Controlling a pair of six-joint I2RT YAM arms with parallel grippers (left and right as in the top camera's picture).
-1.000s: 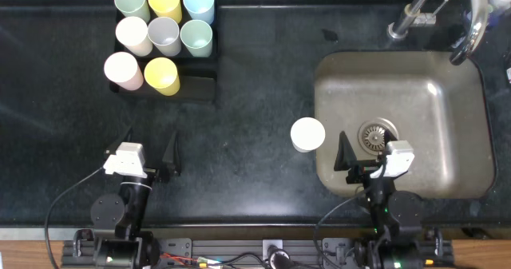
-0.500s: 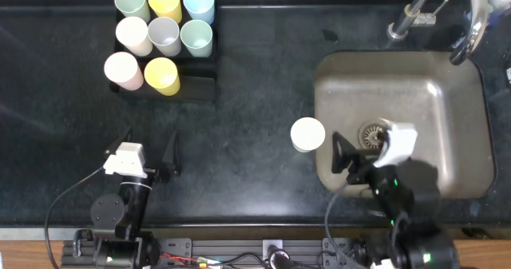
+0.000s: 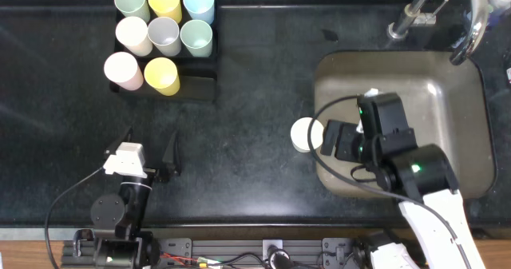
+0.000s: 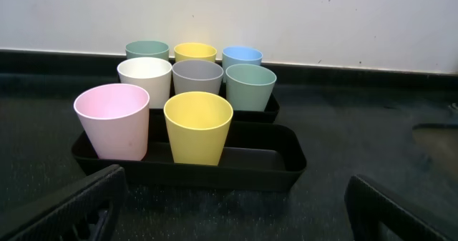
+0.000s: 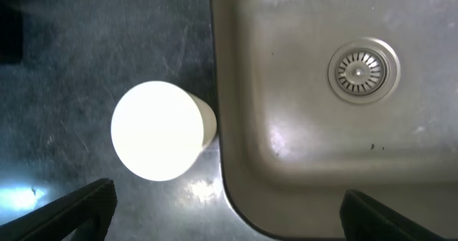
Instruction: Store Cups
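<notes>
white cup (image 5: 157, 130) stands on desk (image 3: 255, 141) just beside sink (image 5: 308, 141) rim; right jaws wide above it, likely lining up a grab. left jaws wide, idle, facing tray (image 4: 272, 173) at far left corner.

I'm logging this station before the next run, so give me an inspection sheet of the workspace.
Surface: dark speckled countertop with a steel sink set in at the right.
Job's things: eight cups stand in black trays, with one front spot free; a white cup stands on the counter beside the sink's edge.
Clutter: nothing seen.
Grippers: left gripper near its base, fingers open, facing the trays; right gripper above the white cup, fingers open.
Cables: a black cable loops off the right arm; another runs by the left arm's base.
Surroundings: faucet behind the sink, white wall behind the counter.
</notes>
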